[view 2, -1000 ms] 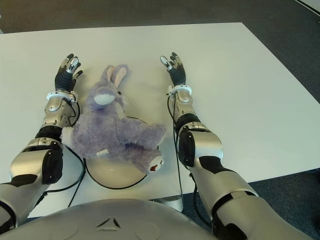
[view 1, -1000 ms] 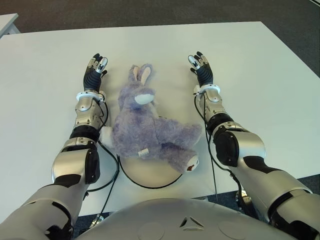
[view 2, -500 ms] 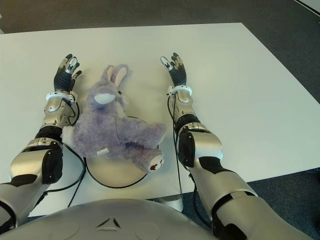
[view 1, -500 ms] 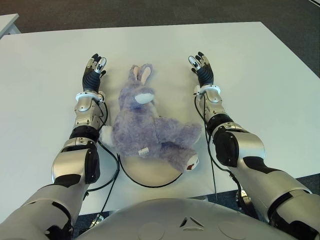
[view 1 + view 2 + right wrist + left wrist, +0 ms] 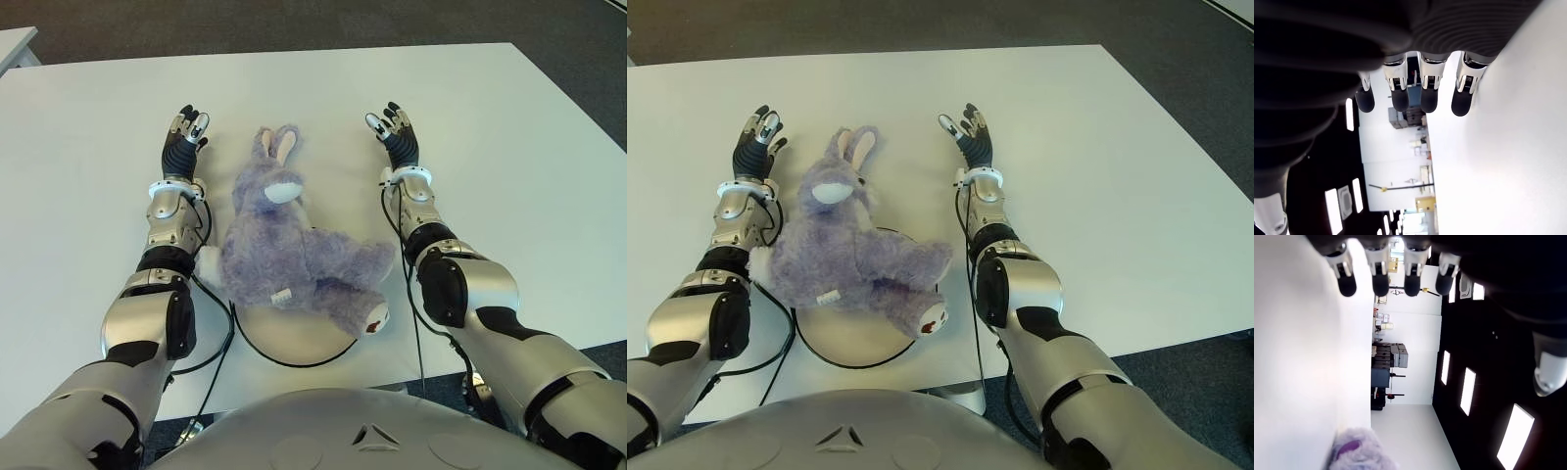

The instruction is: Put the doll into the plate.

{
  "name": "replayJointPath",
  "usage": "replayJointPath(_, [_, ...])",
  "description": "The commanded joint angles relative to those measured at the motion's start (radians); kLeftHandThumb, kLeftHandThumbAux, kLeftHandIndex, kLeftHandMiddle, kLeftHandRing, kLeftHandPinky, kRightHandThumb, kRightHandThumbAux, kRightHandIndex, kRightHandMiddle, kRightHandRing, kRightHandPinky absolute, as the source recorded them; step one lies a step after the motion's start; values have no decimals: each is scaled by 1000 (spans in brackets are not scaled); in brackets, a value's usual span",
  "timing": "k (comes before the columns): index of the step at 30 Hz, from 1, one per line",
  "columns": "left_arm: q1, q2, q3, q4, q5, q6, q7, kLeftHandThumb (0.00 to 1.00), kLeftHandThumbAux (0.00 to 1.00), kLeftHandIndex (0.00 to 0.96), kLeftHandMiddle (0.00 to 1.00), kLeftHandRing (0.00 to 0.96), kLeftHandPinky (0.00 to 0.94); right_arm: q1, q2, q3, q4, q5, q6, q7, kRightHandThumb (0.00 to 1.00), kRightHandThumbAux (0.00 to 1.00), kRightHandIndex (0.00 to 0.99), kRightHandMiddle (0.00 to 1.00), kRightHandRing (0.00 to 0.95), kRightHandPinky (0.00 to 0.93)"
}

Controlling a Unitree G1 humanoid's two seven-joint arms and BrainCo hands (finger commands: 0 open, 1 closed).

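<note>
A purple plush rabbit doll [image 5: 289,250] lies across the white round plate [image 5: 294,338] near the table's front edge, its body and legs over the plate, its head and ears reaching onto the table beyond. My left hand [image 5: 186,132] shows to the left of the doll's head, fingers spread and holding nothing. My right hand [image 5: 395,130] shows to the right of the head, also open and holding nothing. In the left wrist view a tuft of the doll [image 5: 1359,453] shows beside the straight fingers [image 5: 1380,281].
The white table [image 5: 509,147] stretches wide to the right and beyond the hands. Black cables [image 5: 217,343] run along both forearms. Dark floor lies past the table's edges.
</note>
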Motion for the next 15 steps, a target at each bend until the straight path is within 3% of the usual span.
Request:
replayJointPath(1, [52, -26, -5, 40, 1, 28, -14, 37, 495, 0, 12, 0, 0, 54, 7, 3, 32, 4, 30, -11, 0, 646, 85, 94, 75, 56])
replayJointPath(15, [60, -28, -1, 36, -4, 26, -23, 31, 519, 0, 24, 0, 0, 59, 12, -4, 30, 16, 27, -3, 0, 701, 95, 123, 103, 90])
